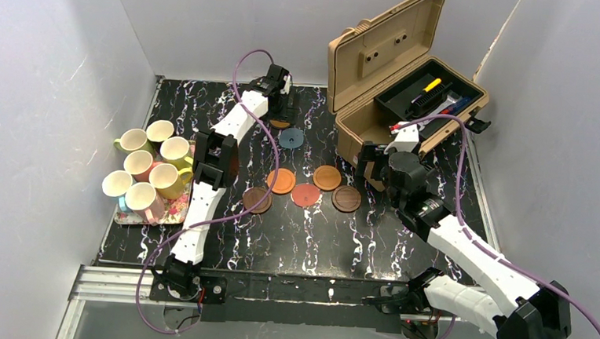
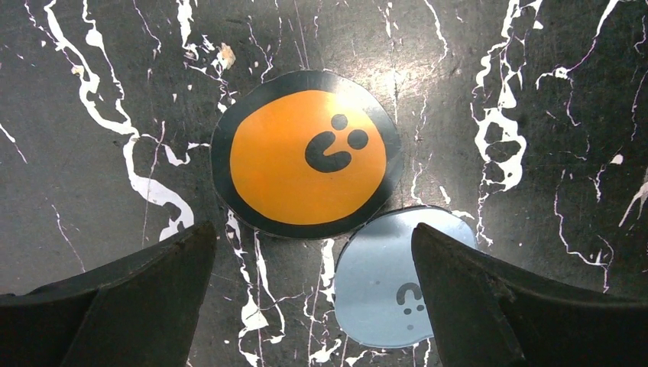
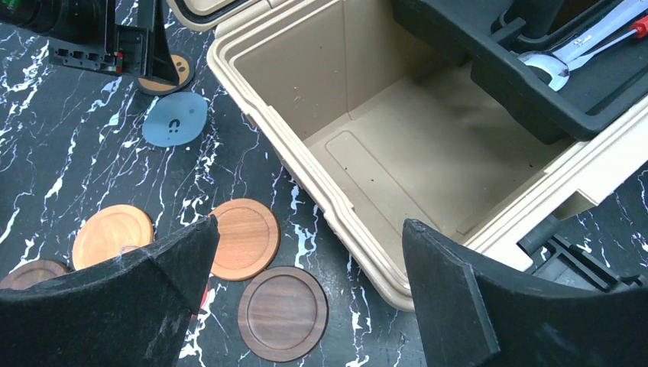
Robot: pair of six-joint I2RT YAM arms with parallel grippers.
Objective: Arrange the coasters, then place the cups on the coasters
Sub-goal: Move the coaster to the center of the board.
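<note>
The black marble table (image 1: 292,240) carried an open tan toolbox (image 1: 366,63) far right and a floral tray (image 1: 170,213) left, holding seven cups (image 1: 149,164). The left gripper (image 2: 313,233) gaped wide and empty over the orange coaster (image 2: 306,157) (grey-blue coaster (image 2: 382,279) just beside it). The right gripper (image 3: 309,225), equally wide and empty, hung by the toolbox rim. Five more coasters (image 1: 305,195) lay mid-table.

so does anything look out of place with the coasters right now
Two sit apart from the other five coasters: the orange coaster and grey-blue coaster lie farther back under the open left gripper, edges touching. Nothing looks damaged or spilled.
</note>
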